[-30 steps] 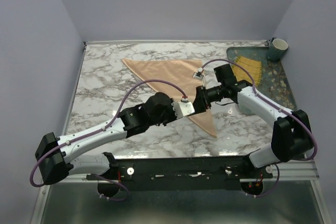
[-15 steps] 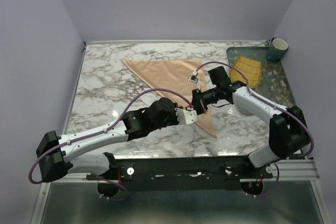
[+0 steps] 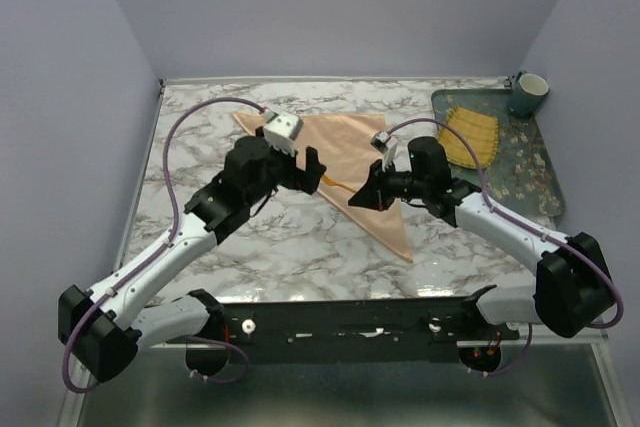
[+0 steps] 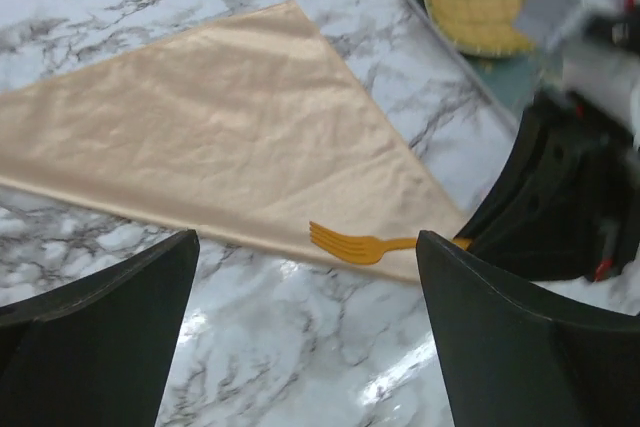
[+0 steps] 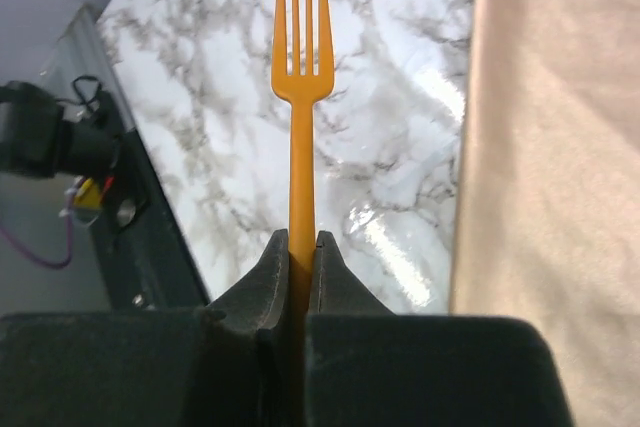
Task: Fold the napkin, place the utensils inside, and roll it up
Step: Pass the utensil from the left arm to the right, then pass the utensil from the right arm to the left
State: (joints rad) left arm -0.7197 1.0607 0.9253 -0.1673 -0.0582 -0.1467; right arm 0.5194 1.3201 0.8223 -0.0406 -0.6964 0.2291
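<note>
Left arm bent, held above napkin [image 3: 340,142]; left end effector [image 3: 312,169] spread wide, empty. Right arm stretched leftward; right end effector [image 5: 300,244] clenched on orange fork [image 5: 301,97] handle. Napkin flat on counter [image 3: 200,147], folded triangle.

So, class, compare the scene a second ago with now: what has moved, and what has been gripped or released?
The left gripper has opened and moved a short way further across the table, and is now above the napkin. The right gripper has closed on the orange fork by its handle. The napkin, folded in a triangle, the tray, its yellow cloth and the cup stayed put.
</note>
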